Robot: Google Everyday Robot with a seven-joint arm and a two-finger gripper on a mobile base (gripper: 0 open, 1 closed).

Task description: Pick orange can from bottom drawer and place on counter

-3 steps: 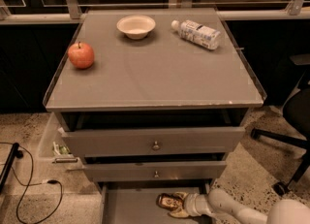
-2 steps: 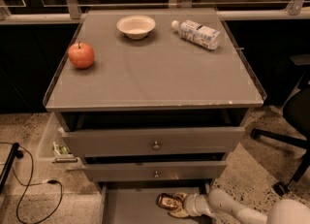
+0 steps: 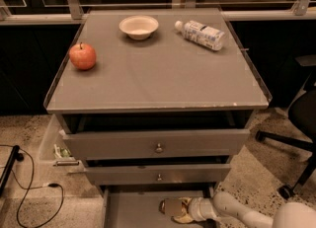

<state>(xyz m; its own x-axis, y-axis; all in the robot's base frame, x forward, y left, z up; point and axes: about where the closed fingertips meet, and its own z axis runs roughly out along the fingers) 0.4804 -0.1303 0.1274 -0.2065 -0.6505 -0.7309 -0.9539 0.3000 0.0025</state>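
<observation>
Gripper (image 3: 187, 210) low in the near part of the scene, reaching from the right into the open bottom drawer (image 3: 132, 210); whether it is apart or clamped cannot be told. The orange can (image 3: 172, 207) is right at the gripper's tip, low in the drawer, right of the drawer's middle, its pale end facing left. The white arm (image 3: 236, 213) runs from the gripper to the near right corner.

Above the bottom drawer, the middle drawer (image 3: 123, 175) and the top drawer (image 3: 118, 144) each carry a small central knob and stand slightly pulled out, the top one further than the middle one.

The counter (image 3: 163, 79) is the cabinet's flat grey top. On it: a red apple (image 3: 82, 56) near the left edge; a shallow white bowl (image 3: 138, 26) at the far side, left of centre; a white-labelled plastic bottle (image 3: 200, 34) lying on its side at the far right, well apart from the bowl.

On the speckled floor, a black cable (image 3: 30, 191) loops to the left of the cabinet; the base of an office chair (image 3: 286, 145) stands to the right
</observation>
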